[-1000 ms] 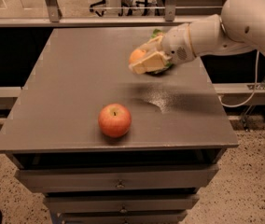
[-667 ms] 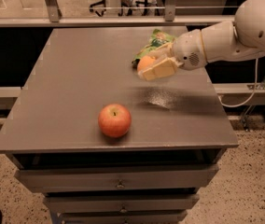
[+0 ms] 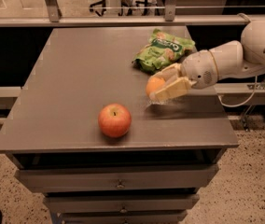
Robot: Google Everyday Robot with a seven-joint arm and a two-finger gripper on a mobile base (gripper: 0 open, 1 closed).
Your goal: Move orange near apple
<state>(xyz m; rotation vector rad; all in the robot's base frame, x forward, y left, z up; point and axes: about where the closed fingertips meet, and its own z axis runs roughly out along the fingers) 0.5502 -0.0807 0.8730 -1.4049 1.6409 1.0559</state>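
The apple (image 3: 115, 120), red-orange with a short dark stem, sits on the grey table (image 3: 76, 69) near its front edge. The orange (image 3: 154, 85), small and plain orange, is held between the cream fingers (image 3: 171, 90) of my gripper (image 3: 163, 85), just above the table to the right of the apple and a little behind it. The gripper is shut on the orange and reaches in from the right on a white arm. A gap of about one apple's width lies between the orange and the apple.
A green snack bag (image 3: 163, 50) lies on the table behind the gripper, at the back right. The table's right edge is just below the arm. Drawers (image 3: 118, 183) sit under the tabletop. A railing (image 3: 123, 20) runs behind the table.
The gripper has moved down and toward the front of the table with the orange in it, uncovering the green bag behind. The apple has not moved.
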